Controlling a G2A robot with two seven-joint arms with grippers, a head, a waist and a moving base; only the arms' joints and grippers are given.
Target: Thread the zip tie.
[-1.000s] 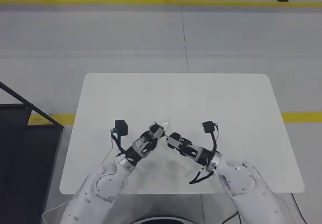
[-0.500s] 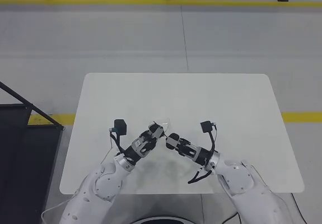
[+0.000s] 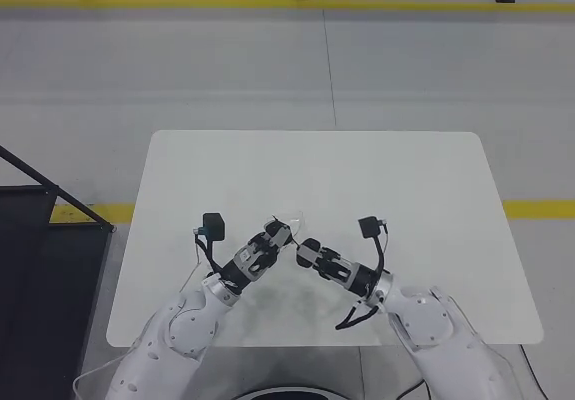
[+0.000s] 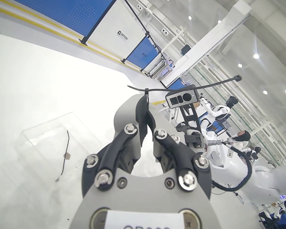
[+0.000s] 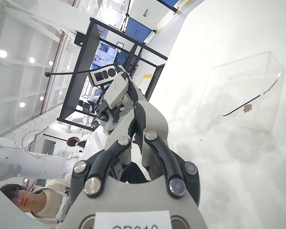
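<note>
Left end effector pinches a thin, black, square-headed zip tie.

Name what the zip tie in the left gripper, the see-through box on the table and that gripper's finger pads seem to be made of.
Zip tie: probably nylon plastic, matt black; a thin strap that bows under its own weight.
Box: clear acrylic or similar, glossy; see-through, with bright edges.
Left gripper pads: likely black rubber, matt, with a ribbed face.
</note>
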